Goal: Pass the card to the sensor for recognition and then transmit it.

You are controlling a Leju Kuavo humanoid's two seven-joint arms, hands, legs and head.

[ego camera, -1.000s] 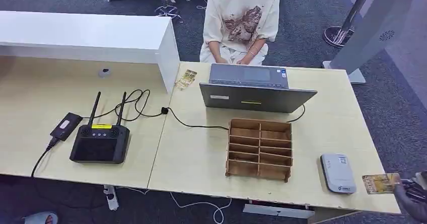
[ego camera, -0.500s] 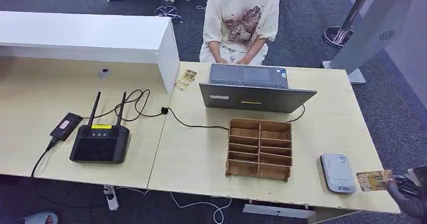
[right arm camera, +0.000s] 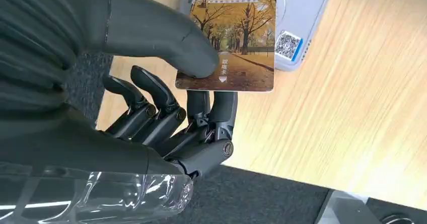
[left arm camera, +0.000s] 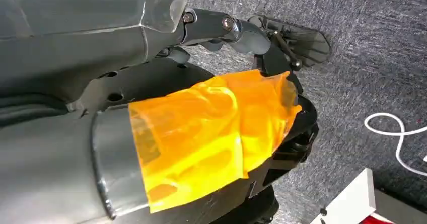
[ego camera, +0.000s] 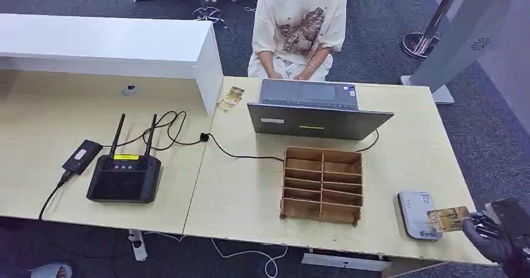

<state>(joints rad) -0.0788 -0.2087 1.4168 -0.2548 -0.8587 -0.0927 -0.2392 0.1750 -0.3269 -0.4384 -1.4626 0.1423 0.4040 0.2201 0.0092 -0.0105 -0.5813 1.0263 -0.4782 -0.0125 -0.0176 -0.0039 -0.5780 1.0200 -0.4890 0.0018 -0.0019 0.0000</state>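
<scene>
table (ego camera: pixel 250 190) — pale wood-grain, matt | card (right arm camera: pixel 236 38) — glossy print | sensor (ego camera: pixel 415 210) — smooth grey-white plastic

We saw our right hand (right arm camera: pixel 166 78) reaching in from the left of the frame, its thick thumb pressing a hotel card (right arm camera: pixel 234 38) printed with autumn trees against the darker fingers (right arm camera: pixel 211 108) beneath. The card's far end overlapped the grey sensor (right arm camera: pixel 297 22) at top centre, which lay on the pale wooden counter (right arm camera: pixel 352 123).
</scene>
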